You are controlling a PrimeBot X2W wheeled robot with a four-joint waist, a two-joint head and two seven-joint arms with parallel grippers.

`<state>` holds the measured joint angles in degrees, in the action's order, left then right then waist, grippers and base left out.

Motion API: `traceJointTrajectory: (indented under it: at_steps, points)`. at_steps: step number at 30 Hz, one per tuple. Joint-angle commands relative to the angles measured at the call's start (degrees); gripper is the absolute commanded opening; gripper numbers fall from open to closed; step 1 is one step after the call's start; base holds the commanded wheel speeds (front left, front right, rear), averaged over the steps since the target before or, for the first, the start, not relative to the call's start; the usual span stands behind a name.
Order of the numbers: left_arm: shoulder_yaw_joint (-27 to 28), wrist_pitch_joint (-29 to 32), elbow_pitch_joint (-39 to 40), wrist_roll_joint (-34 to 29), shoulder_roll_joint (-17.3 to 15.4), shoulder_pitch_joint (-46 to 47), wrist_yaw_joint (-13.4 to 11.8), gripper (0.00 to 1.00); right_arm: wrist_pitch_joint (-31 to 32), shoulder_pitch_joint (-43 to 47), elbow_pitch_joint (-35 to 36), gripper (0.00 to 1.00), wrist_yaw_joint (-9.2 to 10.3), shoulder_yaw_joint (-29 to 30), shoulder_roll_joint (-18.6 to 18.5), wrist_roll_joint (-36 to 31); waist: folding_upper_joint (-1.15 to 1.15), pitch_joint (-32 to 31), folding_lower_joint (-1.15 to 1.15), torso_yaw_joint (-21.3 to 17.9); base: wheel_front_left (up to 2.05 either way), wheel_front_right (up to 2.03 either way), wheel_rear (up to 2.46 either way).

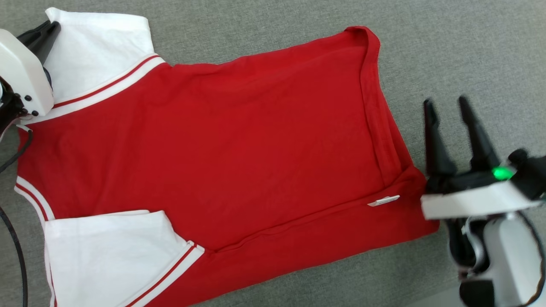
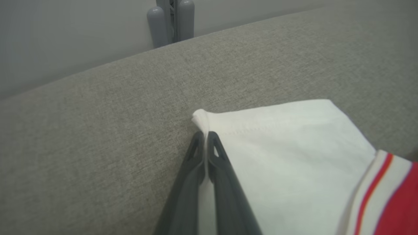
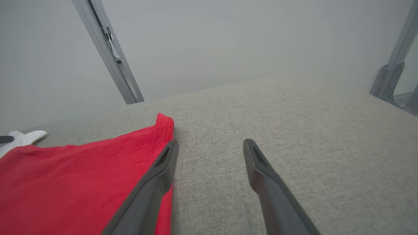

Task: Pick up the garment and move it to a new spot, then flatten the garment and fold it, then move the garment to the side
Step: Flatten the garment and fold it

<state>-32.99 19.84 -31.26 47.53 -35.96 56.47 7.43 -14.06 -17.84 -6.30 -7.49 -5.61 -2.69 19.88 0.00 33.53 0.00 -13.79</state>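
1. Garment (image 1: 222,140), red w/ white sleeves, is lying spread mostly flat on the grey fabric worktop (image 1: 469,42). The hem (image 1: 375,111) is pointing to the robot's right, w/ a strip turned over along it & along the near edge.
2. Left claw (image 1: 45,34) is clenching the corner of the far white sleeve (image 2: 277,147), cloth pinched between the jaws.
3. Right claw (image 1: 445,101) is sitting released just beside the hem corner, grasping nothing.
4. Risk: w/ only one side gripped, any pull is probably dragging the sleeve askew & wrinkling the body.
5. Risk: the pinch is thin, so the sleeve may be slipping out under tension.
6. Risk: the right claw, if closing at the turned hem, could be catching one layer only, leaving the fold crooked.
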Motion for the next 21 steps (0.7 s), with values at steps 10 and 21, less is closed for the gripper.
traceJointTrajectory:
  at_steps: [10, 21]
  points:
    - [-6.1, -4.0, 0.6, 2.0, 5.1, 5.7, 0.1, 0.0, 12.4, -16.7, -5.3, 1.0, -0.05, 3.8, -6.4, 0.4, 0.0, -0.6, 0.0, 7.2, 0.0, 0.0, 0.0]
    - [-13.0, -10.0, 1.9, 2.5, 9.9, 11.8, 0.0, 0.0, 20.1, -20.6, -9.2, 1.0, -0.01, -2.4, -12.0, 1.9, 0.0, 1.3, 0.0, 14.3, 0.0, 0.0, 0.0]
